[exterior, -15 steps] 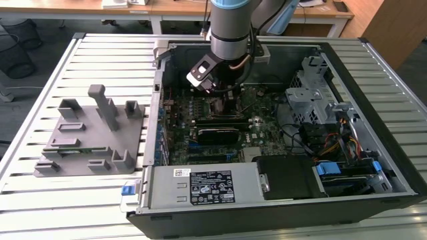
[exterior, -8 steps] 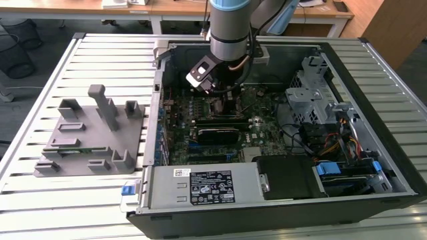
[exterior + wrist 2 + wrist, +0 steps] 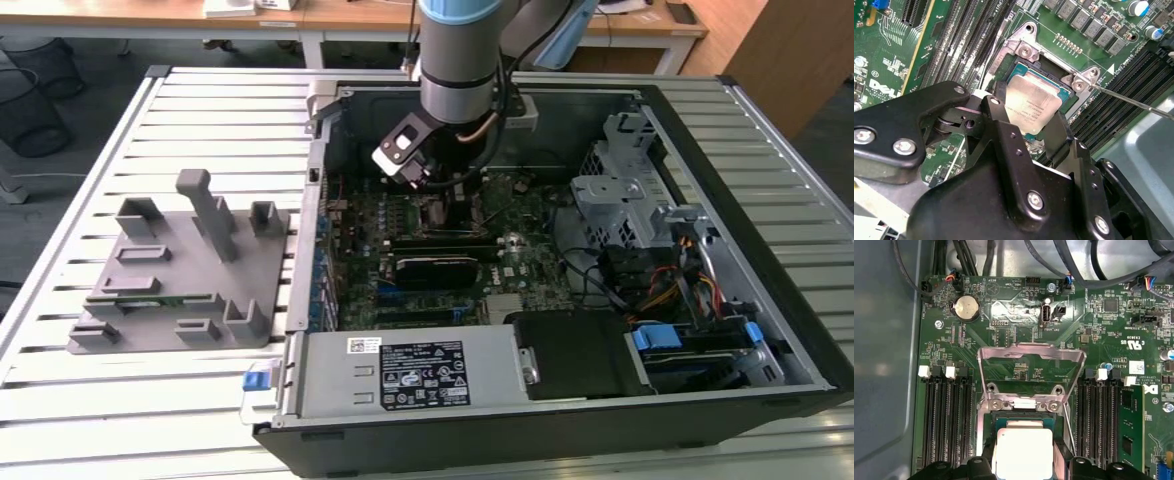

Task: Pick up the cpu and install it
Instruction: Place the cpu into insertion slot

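Jaws part-closed to chip width: black matte fingers [image 3: 1000,112] of the gripper [image 3: 1028,120] press two opposite edges of the cpu [image 3: 1034,102], holding it. The cpu is a thin square with a silvery-grey brushed metal top and a narrow green rim, flat between the jaws and right over the socket opening. Can't tell whether it's fully seated.

In the first wrist view the cpu [image 3: 1023,452] lies just below the socket hinge. The load plate [image 3: 1031,352], a shiny bent-metal frame, is swung up and open. A thin steel lever [image 3: 1134,102] sticks out beside the socket.

The motherboard [image 3: 1019,310] is glossy green. It carries a round silver coin battery [image 3: 967,307] and long black memory slots [image 3: 946,420] on either side of the socket. One green memory stick [image 3: 1130,425] is seated.

In the exterior view the arm reaches down into the open black computer case [image 3: 747,400]. A grey blocky plastic fixture [image 3: 187,270] sits on the slatted metal table [image 3: 80,150], at the exterior view's left, well apart from the gripper.
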Robot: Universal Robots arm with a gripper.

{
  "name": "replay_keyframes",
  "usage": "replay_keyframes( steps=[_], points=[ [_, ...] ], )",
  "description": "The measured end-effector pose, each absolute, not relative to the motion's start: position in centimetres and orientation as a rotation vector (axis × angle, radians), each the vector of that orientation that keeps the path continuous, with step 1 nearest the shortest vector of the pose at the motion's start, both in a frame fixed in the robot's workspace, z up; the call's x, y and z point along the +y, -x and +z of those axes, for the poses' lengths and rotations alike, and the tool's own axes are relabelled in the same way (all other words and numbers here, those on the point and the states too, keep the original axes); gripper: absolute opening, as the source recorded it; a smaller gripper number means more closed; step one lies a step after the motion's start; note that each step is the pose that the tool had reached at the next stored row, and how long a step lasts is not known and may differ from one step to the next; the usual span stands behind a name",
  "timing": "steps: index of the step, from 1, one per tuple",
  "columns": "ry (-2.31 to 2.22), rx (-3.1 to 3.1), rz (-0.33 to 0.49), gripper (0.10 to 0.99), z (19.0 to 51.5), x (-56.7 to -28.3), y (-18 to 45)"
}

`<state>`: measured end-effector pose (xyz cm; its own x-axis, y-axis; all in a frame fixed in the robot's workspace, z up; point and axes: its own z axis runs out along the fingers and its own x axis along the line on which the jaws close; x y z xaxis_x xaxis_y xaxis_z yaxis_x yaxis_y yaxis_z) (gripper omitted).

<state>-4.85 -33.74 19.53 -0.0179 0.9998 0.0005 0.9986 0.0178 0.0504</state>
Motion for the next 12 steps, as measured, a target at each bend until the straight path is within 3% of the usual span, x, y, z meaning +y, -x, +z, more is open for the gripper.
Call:
replay_keyframes(
  steps=[12],
  points=[
    [-2.177, 2.216, 0.057, 0.545, 19.24, -33.68, 4.85]
  ],
)
